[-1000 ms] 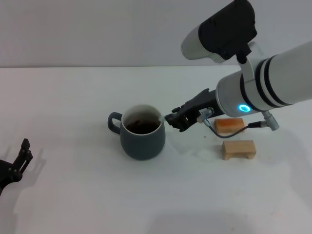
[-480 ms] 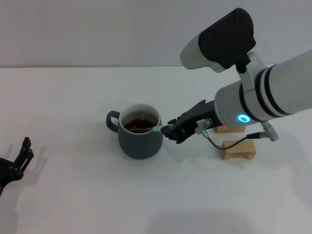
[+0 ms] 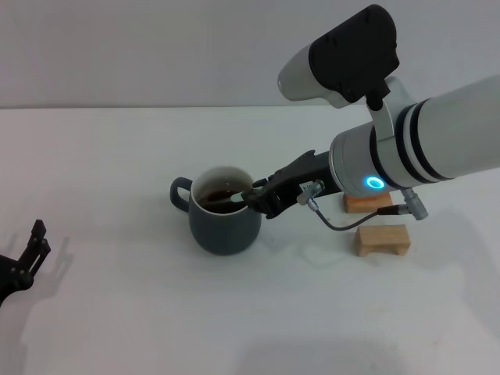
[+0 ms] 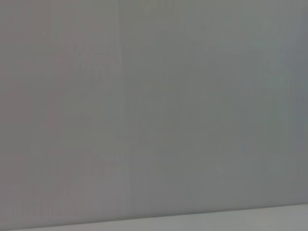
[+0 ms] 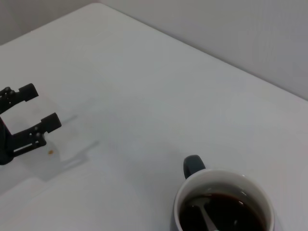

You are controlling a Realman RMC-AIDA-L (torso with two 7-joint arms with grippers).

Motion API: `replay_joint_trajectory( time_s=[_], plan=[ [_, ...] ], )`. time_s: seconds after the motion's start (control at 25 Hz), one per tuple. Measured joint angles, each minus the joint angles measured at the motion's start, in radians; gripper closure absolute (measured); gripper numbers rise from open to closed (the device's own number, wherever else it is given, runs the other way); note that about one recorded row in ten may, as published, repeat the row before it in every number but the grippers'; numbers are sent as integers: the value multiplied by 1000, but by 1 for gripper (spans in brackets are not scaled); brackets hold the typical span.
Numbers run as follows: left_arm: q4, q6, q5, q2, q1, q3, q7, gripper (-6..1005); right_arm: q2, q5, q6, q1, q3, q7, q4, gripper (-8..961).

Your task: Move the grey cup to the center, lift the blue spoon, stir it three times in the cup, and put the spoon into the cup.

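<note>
The grey cup (image 3: 225,215) stands near the middle of the white table, handle toward my left, with dark brown liquid inside. My right gripper (image 3: 256,198) is at the cup's right rim, shut on the blue spoon (image 3: 237,198). The spoon slants down into the cup with its bowl in the liquid. In the right wrist view the cup (image 5: 192,166) sits at the bottom edge and the spoon's bowl and neck (image 5: 206,216) dip into the liquid. My left gripper (image 3: 30,258) is parked at the table's front left, open and empty; it also shows in the right wrist view (image 5: 30,118).
Two small wooden blocks lie to the right of the cup, one (image 3: 367,202) partly behind my right arm and one (image 3: 382,239) nearer the front. The left wrist view shows only a blank grey wall and a strip of white table.
My right gripper has moved left from beside the cup to its rim. The spoon's bowl has gone down into the liquid. The left arm has stayed put.
</note>
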Motion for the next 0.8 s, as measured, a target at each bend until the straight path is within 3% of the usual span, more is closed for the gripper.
replay_joint_trajectory(
  time_s=[0.4,0.6,0.8],
  plan=[
    [2,12,0,2,7,0,0,150,0,-1,6,-1,13,7,-4,669],
    [2,16,0,2,11,0,0,150,-1,1,-21,-17,33,4,25,453],
    [2,25,0,2,18,0,0,150,-1,34,-187,-118,63,-61,121,453]
  ],
)
